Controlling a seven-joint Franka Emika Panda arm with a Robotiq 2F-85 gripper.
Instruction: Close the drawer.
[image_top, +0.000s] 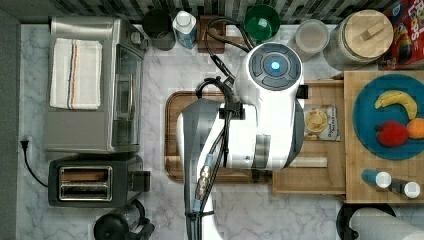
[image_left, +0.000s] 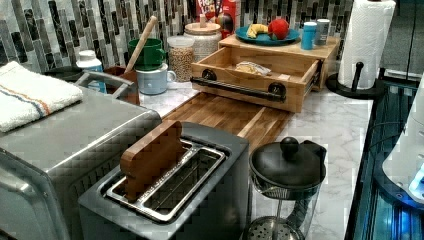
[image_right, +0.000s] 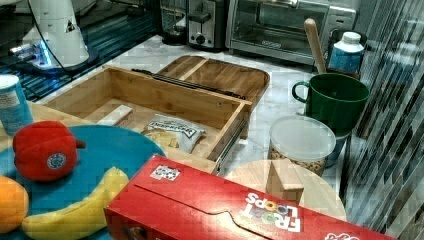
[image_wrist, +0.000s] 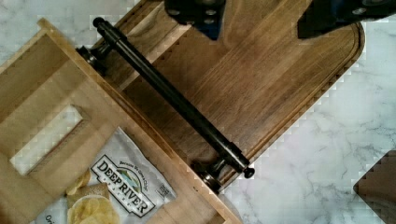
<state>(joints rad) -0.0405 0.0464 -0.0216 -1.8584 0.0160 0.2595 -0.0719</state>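
The drawer (image_top: 320, 176) (image_left: 250, 80) (image_right: 150, 95) (image_wrist: 60, 70) is a light-wood box pulled out from under the slab top. In it lie a bag of chips (image_top: 322, 122) (image_right: 175, 131) (image_wrist: 121, 186) and a pale wooden block (image_right: 116, 115). Its black bar handle (image_left: 235, 89) (image_right: 185, 82) (image_wrist: 173, 98) faces the dark cutting board (image_top: 172, 130) (image_left: 225, 117) (image_wrist: 261, 79). My gripper (image_wrist: 266, 18) hangs open above the board, high above the handle and touching nothing. In the top view my arm (image_top: 260, 120) covers the handle end of the drawer.
The slab top bears a blue plate (image_top: 365, 130) of fruit and two shakers (image_top: 382, 179). A toaster oven (image_top: 90, 85), toaster (image_top: 90, 182) and French press (image_left: 287, 175) stand beyond the board. A green mug (image_right: 335, 100), jars (image_top: 310, 35) and a cereal box (image_right: 210, 205) line the wall.
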